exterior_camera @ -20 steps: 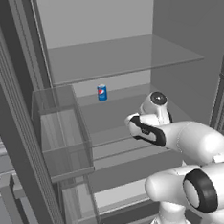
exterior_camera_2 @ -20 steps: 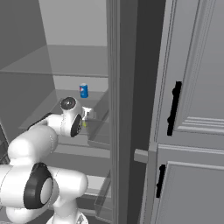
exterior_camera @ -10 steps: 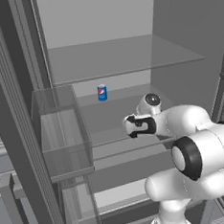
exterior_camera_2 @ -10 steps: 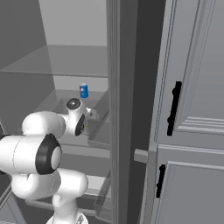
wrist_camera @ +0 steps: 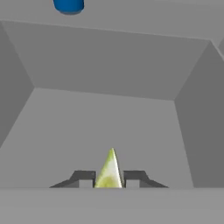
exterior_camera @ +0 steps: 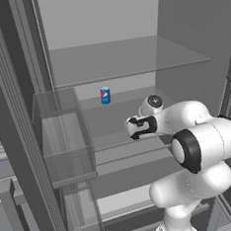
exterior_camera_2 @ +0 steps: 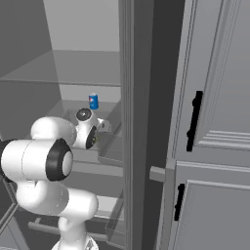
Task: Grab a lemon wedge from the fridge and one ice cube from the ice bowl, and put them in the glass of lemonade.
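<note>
I have the arm reaching into the open fridge (exterior_camera: 108, 68), its hand above the glass shelf (exterior_camera: 140, 150) at mid height. On the far part of that shelf stands a small blue soda can (exterior_camera: 105, 95), left of the hand and apart from it. My gripper (wrist_camera: 109, 177) has its fingers (wrist_camera: 83, 177) drawn in narrow, pinching the lemon wedge (wrist_camera: 109, 170), whose point sticks up between the tips.
</note>
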You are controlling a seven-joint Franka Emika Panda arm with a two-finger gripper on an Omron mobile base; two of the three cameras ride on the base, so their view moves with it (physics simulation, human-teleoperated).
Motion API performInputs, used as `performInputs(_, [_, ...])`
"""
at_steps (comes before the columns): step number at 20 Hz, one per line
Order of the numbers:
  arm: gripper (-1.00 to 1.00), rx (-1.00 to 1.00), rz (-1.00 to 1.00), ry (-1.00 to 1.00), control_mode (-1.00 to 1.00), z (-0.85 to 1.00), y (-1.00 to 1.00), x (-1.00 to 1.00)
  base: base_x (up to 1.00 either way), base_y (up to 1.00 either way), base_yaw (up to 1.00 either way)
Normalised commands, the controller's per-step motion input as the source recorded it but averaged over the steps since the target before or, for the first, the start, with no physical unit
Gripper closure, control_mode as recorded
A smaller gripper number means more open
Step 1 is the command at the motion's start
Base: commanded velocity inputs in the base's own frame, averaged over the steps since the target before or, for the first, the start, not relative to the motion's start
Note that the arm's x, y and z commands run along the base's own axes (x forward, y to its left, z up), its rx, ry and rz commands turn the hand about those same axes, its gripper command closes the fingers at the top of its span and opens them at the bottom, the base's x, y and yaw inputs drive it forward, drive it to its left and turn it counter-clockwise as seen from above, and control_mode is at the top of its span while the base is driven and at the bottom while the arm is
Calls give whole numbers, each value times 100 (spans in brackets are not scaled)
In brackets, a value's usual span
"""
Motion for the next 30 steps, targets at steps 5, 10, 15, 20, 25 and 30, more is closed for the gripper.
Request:
performInputs(5, [100, 0, 0, -13, -100, 0, -3, -19, 0, 0, 0])
performInputs(10, [100, 0, 0, -39, -100, 48, -1, -53, 0, 0, 0])
performInputs(15, [100, 0, -1, -12, -100, 100, 0, -51, 0, 0, 0])
performInputs(20, [100, 3, -9, 18, -100, 100, -1, -67, 0, 0, 0])
performInputs(25, [100, 3, -9, 35, -100, 100, -5, -88, 0, 0, 0])
performInputs(30, [100, 2, -5, 23, -100, 64, -19, -100, 0, 0, 0])
